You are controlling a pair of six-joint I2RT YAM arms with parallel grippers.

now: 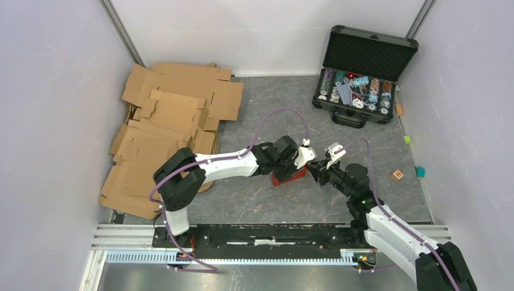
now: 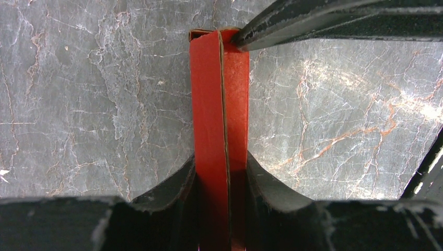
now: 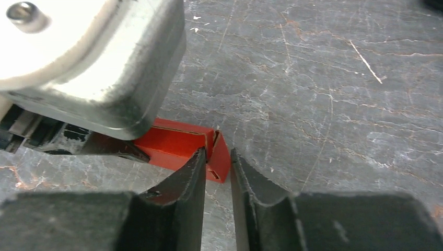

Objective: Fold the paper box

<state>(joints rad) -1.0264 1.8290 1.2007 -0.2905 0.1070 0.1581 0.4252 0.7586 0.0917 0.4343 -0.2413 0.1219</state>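
Note:
The red paper box lies on the grey marbled table between the two arms. In the left wrist view a doubled wall of the paper box stands upright, and my left gripper is shut on it, one finger pressed to each side. From above, the left gripper hangs over the box's middle. My right gripper is open by a narrow gap and straddles the end wall of the paper box; its left finger touches the wall, its right finger stands apart. The right gripper is beside the left one, at the box's right end.
Brown corrugated cardboard sheets are piled at the back left. An open black case of poker chips stands at the back right. A small wooden block and a teal cube lie near the right wall.

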